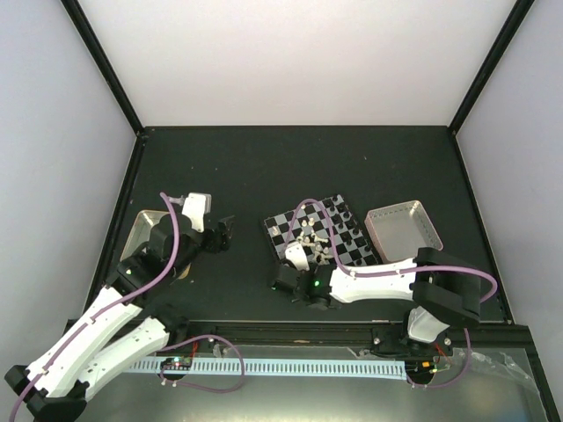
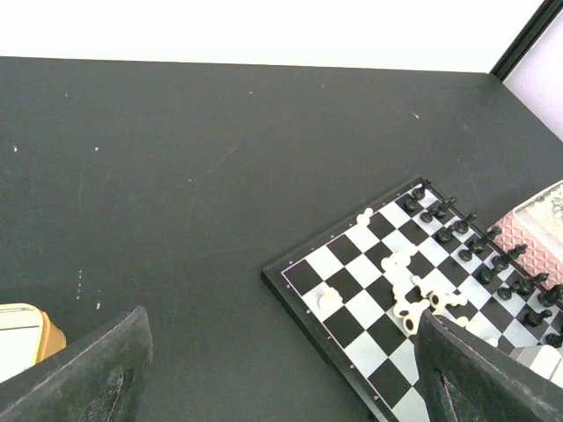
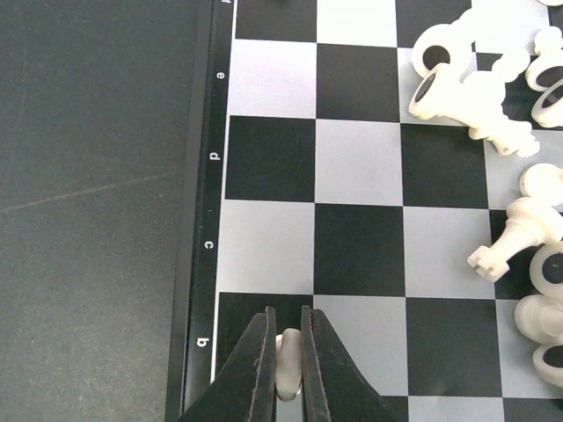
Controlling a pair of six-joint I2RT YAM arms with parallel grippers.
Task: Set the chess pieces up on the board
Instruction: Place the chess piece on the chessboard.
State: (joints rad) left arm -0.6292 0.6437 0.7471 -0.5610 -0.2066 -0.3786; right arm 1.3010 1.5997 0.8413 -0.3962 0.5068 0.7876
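The matte black table carries the board at centre-right, its squares glossy black and pale inside a thin lettered rim. The left gripper gapes wide over bare table, holding nothing. The right gripper pinches a small cream-white piece over a rim-side square. Other rounded chess pieces lie toppled mid-board.

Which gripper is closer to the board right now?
Right. The right gripper is over the board edge squares, pinching a white piece; the left gripper hovers open off its left side.
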